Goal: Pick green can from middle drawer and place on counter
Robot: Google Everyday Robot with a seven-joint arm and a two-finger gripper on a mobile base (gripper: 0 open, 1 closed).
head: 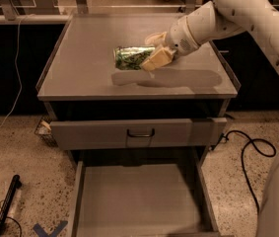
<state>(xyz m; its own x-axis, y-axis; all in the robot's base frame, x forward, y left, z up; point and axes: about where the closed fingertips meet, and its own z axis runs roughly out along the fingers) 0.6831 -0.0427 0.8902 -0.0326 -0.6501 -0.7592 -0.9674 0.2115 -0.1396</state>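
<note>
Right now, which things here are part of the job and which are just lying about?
Job: green can, gripped by the pincer over the counter; open middle drawer.
Lying about: drawer front with handle; black cable on the floor.

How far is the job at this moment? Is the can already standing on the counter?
Done: the can is out, and the middle drawer stands open with no can in it. In hand: the gripper is shut on the can, holding it sideways above the counter, with its shadow lying below it. Left: lower it onto the counter and let go.
</note>
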